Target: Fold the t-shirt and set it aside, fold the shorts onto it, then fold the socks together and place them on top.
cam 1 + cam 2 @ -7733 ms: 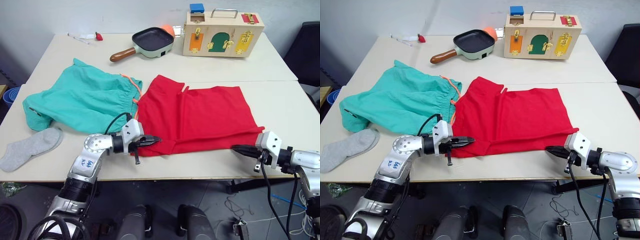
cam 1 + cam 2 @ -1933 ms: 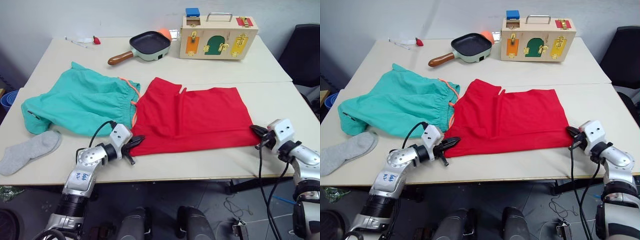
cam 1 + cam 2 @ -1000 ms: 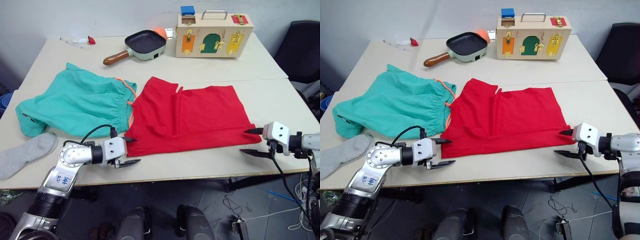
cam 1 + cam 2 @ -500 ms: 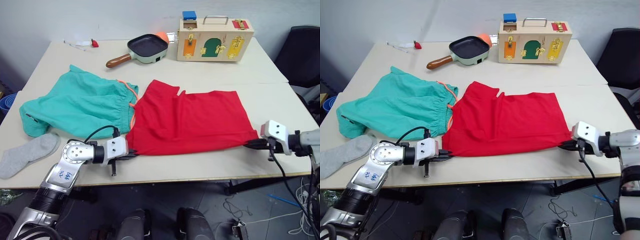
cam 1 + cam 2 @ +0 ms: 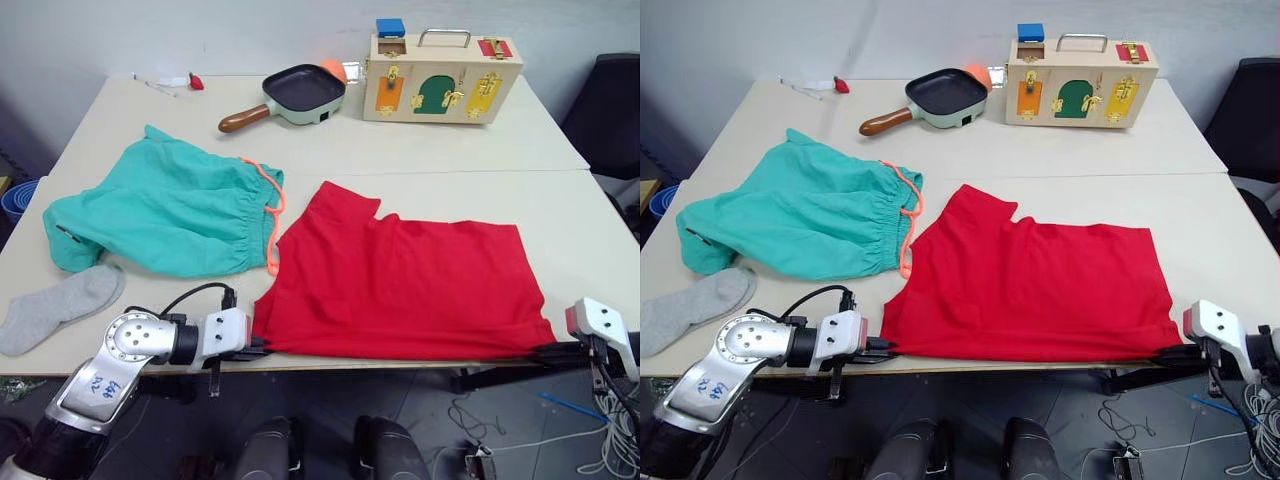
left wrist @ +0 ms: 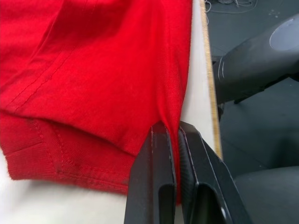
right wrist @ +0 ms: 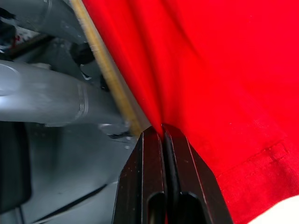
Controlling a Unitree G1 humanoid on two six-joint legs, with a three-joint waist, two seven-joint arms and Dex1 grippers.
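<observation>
Where wrist views close in, jaws pinching t-shirt (image 5: 400, 285) hem

Bare beige tabletop (image 5: 440, 150) is lying open across the frame's middle, between the spread red t-shirt (image 5: 400, 285) below and the black frying pan (image 5: 300, 92) and wooden latch box (image 5: 445, 65) crowding the top. Teal-green shorts (image 5: 170, 210) and a grey sock (image 5: 60, 305) are filling the left.

Only 1 of the socks (image 5: 62, 306) is visible, beside the shorts (image 5: 165, 212). The small items (image 5: 170, 80) at the counter's (image 5: 420, 150) far corner, beyond the shorts, are too small to identify.
</observation>
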